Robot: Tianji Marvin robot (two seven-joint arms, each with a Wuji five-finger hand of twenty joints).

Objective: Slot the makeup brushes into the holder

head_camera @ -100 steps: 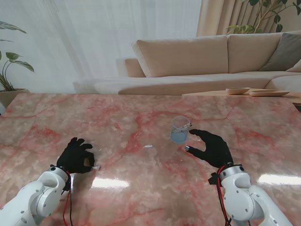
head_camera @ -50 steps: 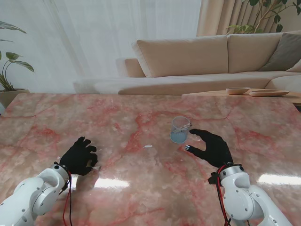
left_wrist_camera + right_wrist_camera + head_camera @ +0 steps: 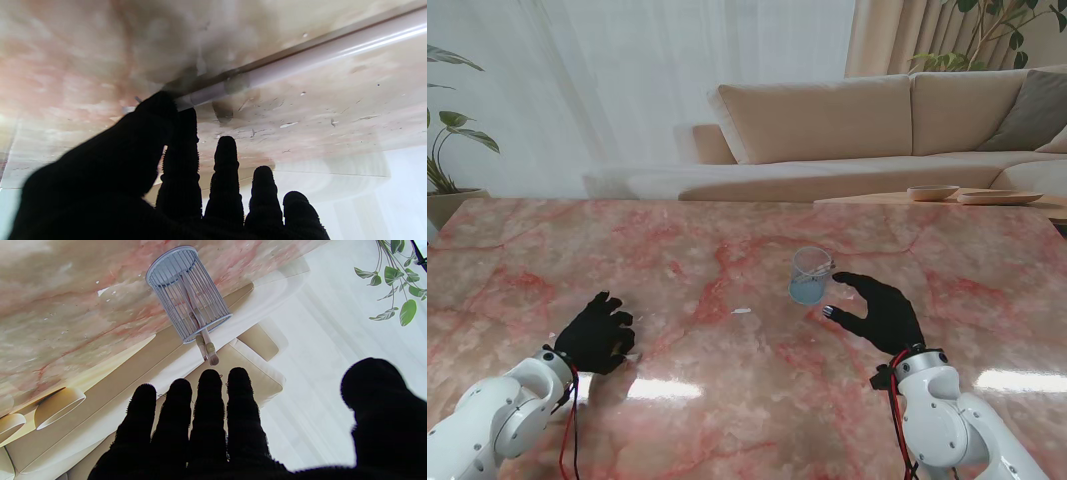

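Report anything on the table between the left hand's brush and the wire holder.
Nothing visible blocks it. Between the left hand, pinching a brush, and the holder lies bare marble, with only a small white fleck.

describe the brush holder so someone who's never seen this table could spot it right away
On the pink marble table, look just beyond the right hand. There stands the holder, a small upright pale blue wire cup with brushes sticking out of its top; nothing else stands on the table.
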